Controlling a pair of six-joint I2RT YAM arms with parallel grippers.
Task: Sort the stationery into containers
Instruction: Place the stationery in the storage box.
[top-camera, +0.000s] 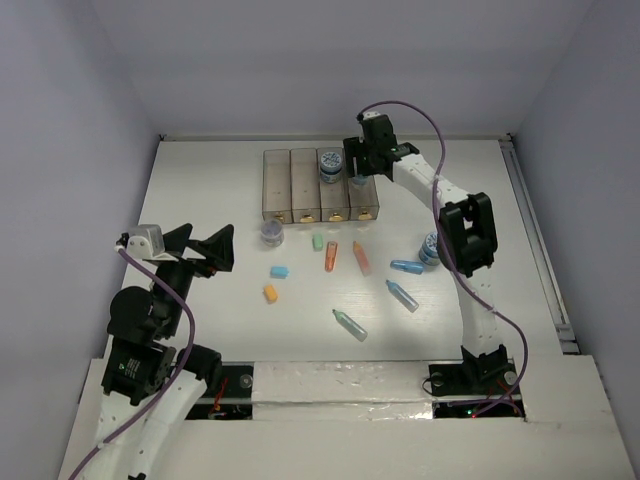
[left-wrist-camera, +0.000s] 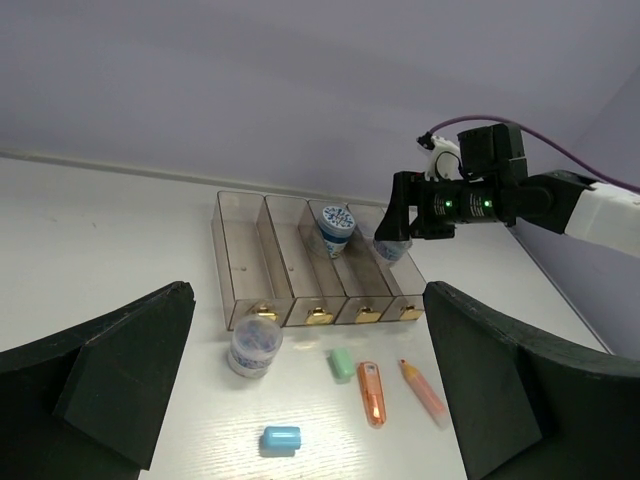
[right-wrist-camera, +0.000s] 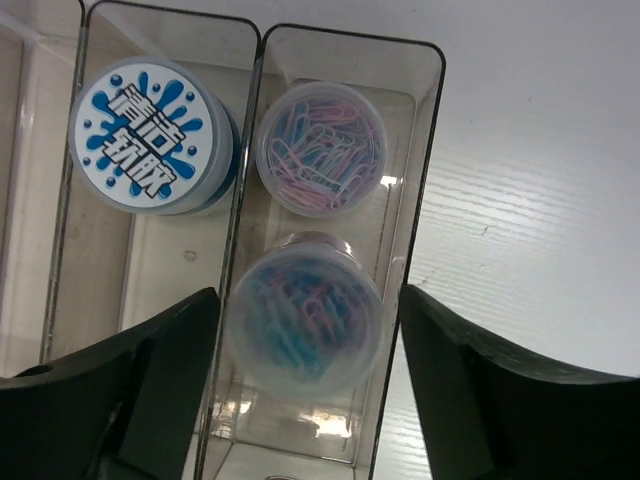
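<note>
A clear jar (right-wrist-camera: 305, 320) filled with bluish paper clips is seen in the rightmost compartment of the row of bins (top-camera: 277, 185), towards its far end. It is flanked by the fingers (right-wrist-camera: 110, 395) of the right gripper (top-camera: 360, 172), whose jaws are parted to roughly the jar's width. Whether its sides are actually pressed cannot be told. A second clear jar (right-wrist-camera: 320, 147), filled with pink and blue clips, is lodged just beyond it at the far end of the same compartment. In the neighbouring compartment, third from the left, a labelled jar (right-wrist-camera: 150, 135) with a blue splash lid is set at the far end. The two left compartments are seen without contents. Just off the near left corner of the bins a clear jar (top-camera: 271, 233) is stood on the table (top-camera: 200, 180). Close to the near end of the bins a green eraser (top-camera: 318, 241), an orange marker (top-camera: 331, 256) and a pink marker (top-camera: 361, 258) are laid out. Farther from the bins a blue eraser (top-camera: 280, 271), an orange eraser (top-camera: 270, 293), two blue markers (top-camera: 406, 266) and a teal marker (top-camera: 350, 324) are scattered. Another jar (top-camera: 430, 248) is partly hidden by the right arm. The left gripper (top-camera: 200, 243) is held wide apart and empty, well to the near left of the bins.
</note>
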